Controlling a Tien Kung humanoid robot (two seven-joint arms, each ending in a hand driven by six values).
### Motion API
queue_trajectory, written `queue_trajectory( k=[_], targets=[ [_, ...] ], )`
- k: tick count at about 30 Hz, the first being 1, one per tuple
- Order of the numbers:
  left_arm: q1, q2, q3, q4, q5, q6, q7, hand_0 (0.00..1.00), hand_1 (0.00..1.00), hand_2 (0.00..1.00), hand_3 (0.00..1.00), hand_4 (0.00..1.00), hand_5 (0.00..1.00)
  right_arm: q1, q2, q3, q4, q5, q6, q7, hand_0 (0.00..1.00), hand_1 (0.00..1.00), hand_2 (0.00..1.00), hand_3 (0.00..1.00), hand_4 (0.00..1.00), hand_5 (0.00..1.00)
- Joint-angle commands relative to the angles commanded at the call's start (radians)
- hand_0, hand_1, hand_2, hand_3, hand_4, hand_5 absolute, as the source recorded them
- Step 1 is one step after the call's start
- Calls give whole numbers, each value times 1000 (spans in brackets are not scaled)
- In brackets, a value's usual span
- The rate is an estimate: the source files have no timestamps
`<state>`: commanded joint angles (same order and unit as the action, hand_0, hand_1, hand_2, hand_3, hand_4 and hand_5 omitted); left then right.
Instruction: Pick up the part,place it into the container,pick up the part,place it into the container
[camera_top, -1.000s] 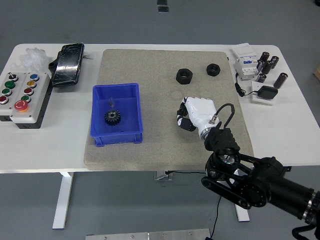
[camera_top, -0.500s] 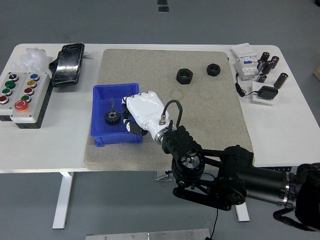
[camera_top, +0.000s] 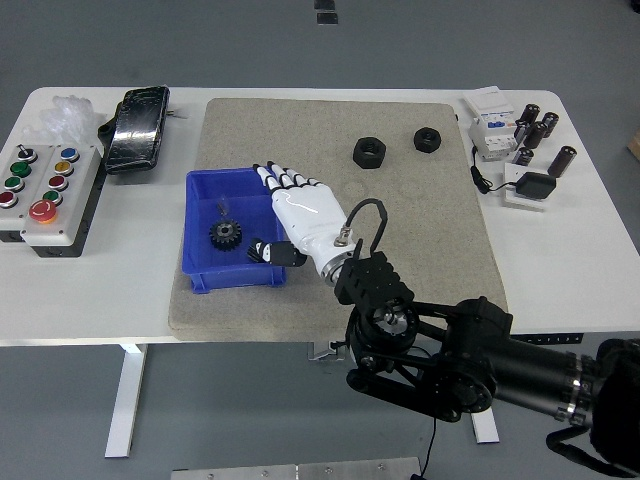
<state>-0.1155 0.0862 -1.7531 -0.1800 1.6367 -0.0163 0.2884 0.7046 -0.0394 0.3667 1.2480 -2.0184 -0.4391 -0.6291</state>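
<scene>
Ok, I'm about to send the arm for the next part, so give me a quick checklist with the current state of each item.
1. right hand open over the blue container: ok.
2. Black part released into the container: looks ok, beside the gear.
3. Hand clear of the container: not ok, it overlaps the right wall.
4. Next parts available: ok, left nut and right nut lie free on the mat.
5. Left hand: cannot tell, out of view.

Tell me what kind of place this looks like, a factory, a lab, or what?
Most likely a robotics lab or test bench set up for industrial part sorting. A white table carries a push-button control box, a blue parts bin holding a gear, loose black nuts, and electrical components.
</scene>
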Motion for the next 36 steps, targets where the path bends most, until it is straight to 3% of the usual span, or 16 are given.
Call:
queue_trajectory(
  k=[1, 4, 5, 6, 11, 12, 13, 15, 17, 18, 22, 25, 28, 33, 36],
  targets=[
    [0, -1, 1, 0, -1, 0, -1, 684, 624, 563, 607, 591, 298, -20, -8, 25, 4, 36, -30, 28, 698, 874, 926, 961, 762, 396],
    [2, -4, 4, 0, -7, 0, -5, 684, 624, 563, 607, 591, 298, -89, -30, 117, 26, 148, -95, 138, 698, 874, 926, 961, 762, 396],
    [5, -6, 1, 0, -4, 0, -5, 684, 624, 563, 607, 591, 298, -127, -46, 171, 52, 202, -97, 192, 698, 874, 926, 961, 762, 396],
    [6, -7, 1, 0, -4, 0, -5, 684, 624, 562, 607, 591, 301, -147, -55, 198, 66, 229, -91, 219, 675, 791, 793, 816, 781, 427],
    [15, -10, -5, 0, -1, 1, -6, 684, 624, 562, 607, 591, 301, -283, -115, 381, 161, 414, -33, 403, 675, 791, 793, 816, 781, 427],
    [16, -11, -7, 0, 1, 1, -6, 684, 624, 562, 607, 591, 301, -316, -124, 423, 182, 456, -55, 445, 675, 791, 793, 816, 781, 427],
    [17, -11, -8, 0, 2, 1, -6, 684, 622, 562, 606, 591, 301, -342, -129, 456, 200, 487, -77, 478, 656, 738, 735, 692, 776, 445],
    [19, -12, -9, 0, 3, 1, -6, 684, 622, 562, 606, 591, 301, -405, -132, 539, 246, 501, -142, 539, 656, 738, 735, 692, 776, 445],
    [20, -14, -7, 0, 2, 0, -7, 684, 622, 562, 606, 591, 301, -461, -128, 614, 275, 438, -206, 532, 656, 738, 735, 692, 776, 445],
    [20, -15, -7, 0, 2, 0, -7, 684, 622, 562, 607, 590, 298, -484, -126, 643, 279, 408, -206, 517, 655, 739, 735, 697, 760, 463],
    [20, -17, -10, 0, 5, 0, -8, 684, 622, 562, 607, 590, 298, -559, -119, 750, 275, 259, -206, 421, 655, 739, 735, 697, 760, 463],
    [18, -18, -10, 0, 6, -1, -9, 684, 622, 561, 606, 583, 291, -566, -112, 812, 250, 155, -206, 374, 647, 734, 747, 738, 776, 469],
    [16, -19, -9, 0, 5, -1, -10, 684, 622, 561, 606, 583, 291, -563, -97, 859, 202, 200, -206, 457, 647, 734, 747, 738, 776, 469],
    [16, -20, -7, 0, 3, -2, -10, 684, 622, 561, 605, 583, 287, -572, -81, 865, 103, 393, -205, 650, 637, 709, 707, 705, 781, 482],
    [18, -20, -11, 0, 7, -1, -8, 684, 622, 560, 605, 583, 283, -576, -79, 840, 60, 505, -156, 761, 632, 693, 699, 689, 791, 500]
  ],
)
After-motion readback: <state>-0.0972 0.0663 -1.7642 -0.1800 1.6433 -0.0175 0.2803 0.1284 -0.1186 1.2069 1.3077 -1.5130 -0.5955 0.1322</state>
